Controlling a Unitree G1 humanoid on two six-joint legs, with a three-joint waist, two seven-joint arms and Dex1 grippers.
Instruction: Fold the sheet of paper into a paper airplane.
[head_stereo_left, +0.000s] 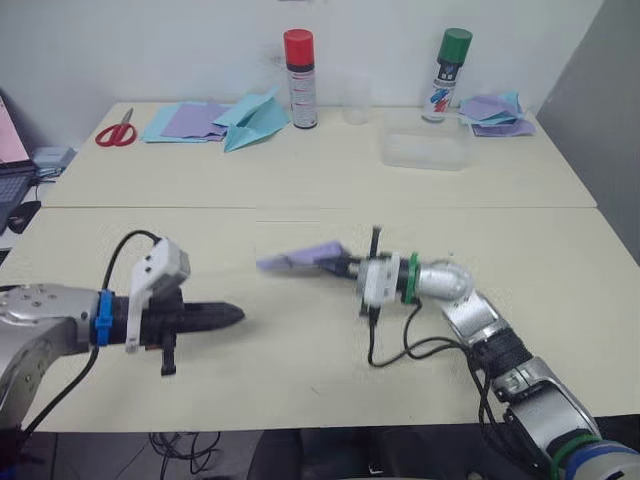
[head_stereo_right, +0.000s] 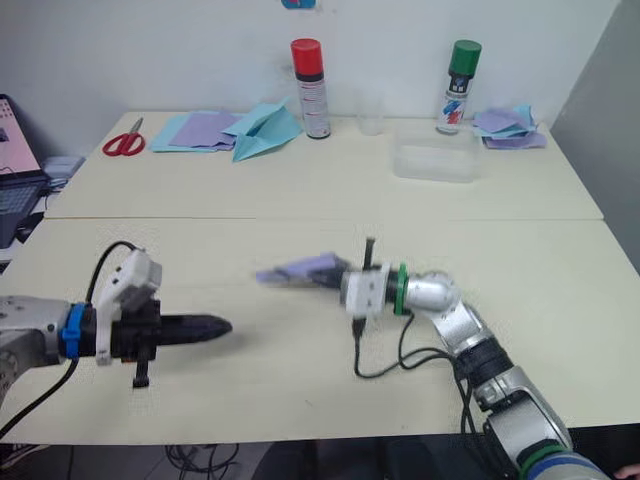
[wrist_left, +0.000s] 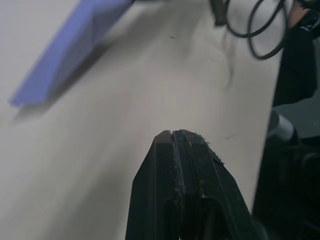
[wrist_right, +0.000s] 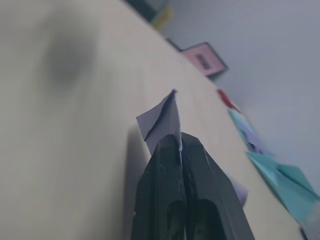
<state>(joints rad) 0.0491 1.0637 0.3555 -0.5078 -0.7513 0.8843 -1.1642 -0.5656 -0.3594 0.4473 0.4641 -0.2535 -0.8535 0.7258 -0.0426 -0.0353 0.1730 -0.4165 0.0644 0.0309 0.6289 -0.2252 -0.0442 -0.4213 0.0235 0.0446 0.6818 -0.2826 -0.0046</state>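
The right gripper (head_stereo_right: 335, 279) clamps the paper airplane (head_stereo_right: 296, 270) just above the table (head_stereo_right: 300, 190), nose pointing left. The left gripper (head_stereo_right: 215, 326), fingers pressed together, points toward it, well apart.

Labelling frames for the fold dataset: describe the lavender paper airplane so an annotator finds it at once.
On the near table, follow the right arm to its end effector; the paper airplane sticks out of its closed fingers, above the tabletop. It is a small, pale lavender pointed wedge, unlike the larger light blue paper plane lying flat near the red-capped spray can on the far table.
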